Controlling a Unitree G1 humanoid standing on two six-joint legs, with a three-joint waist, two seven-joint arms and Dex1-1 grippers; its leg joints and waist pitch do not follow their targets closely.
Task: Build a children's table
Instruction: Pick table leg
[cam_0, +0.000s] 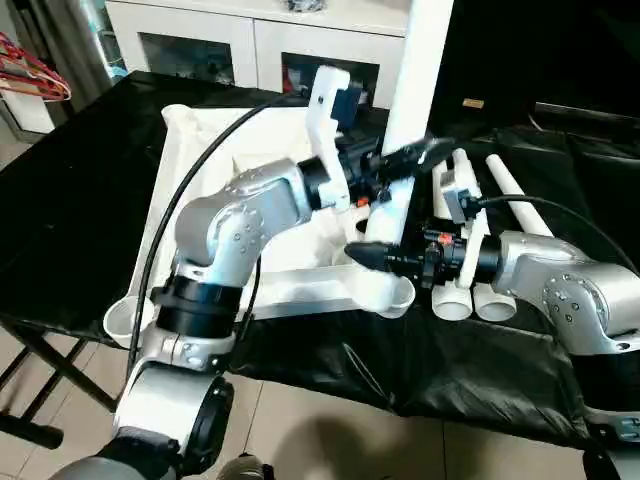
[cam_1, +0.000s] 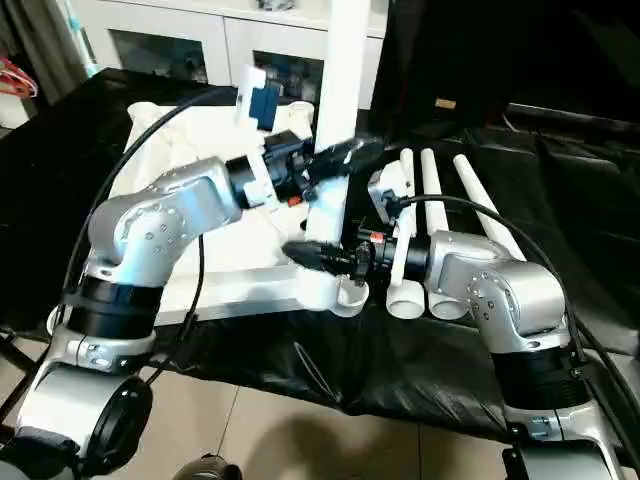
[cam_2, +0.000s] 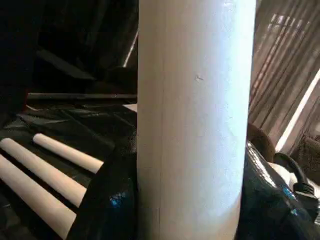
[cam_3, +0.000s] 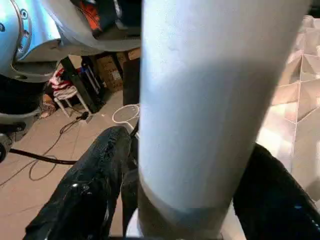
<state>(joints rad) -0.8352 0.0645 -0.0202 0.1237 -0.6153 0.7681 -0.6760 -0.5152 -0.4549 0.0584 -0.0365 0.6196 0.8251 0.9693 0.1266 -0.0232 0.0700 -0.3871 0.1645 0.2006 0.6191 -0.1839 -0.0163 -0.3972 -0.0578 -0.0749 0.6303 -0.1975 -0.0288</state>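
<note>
at centre frame an upright leg (cam_0: 405, 130) is held with its lower end at, not yet in, the near-right corner socket (cam_0: 392, 290) of the tabletop (cam_0: 200, 140), which lies underside up on the black-covered table (cam_0: 70, 200). left gripper (cam_0: 408, 157) is clamped on the leg partway up, black fingers (cam_2: 107, 200) on both sides of the tube in the left wrist view. likely there to keep the leg vertical while it seats. right gripper (cam_0: 378, 258) sits low on the same leg just above the socket, fingers (cam_3: 85, 200) flanking the tube; jaws stand either side of it, but contact not clear, so can't tell if it grips or just brackets. probably placed low to guide or press the end into the socket.

three spare legs (cam_0: 500, 200) lie side by side on the table at centre right, just behind the right forearm, round ends toward the near edge, staged within reach for the other sockets. other corner sockets look empty, so judged as first leg of four, early in the task.

white cabinet (cam_0: 250, 45) with glass doors at upper left, red hangers (cam_0: 30, 70) at far left edge. small tan label (cam_0: 473, 103) on the dark surface at upper right, text too small to read. no brand or writing legible anywhere.
</note>
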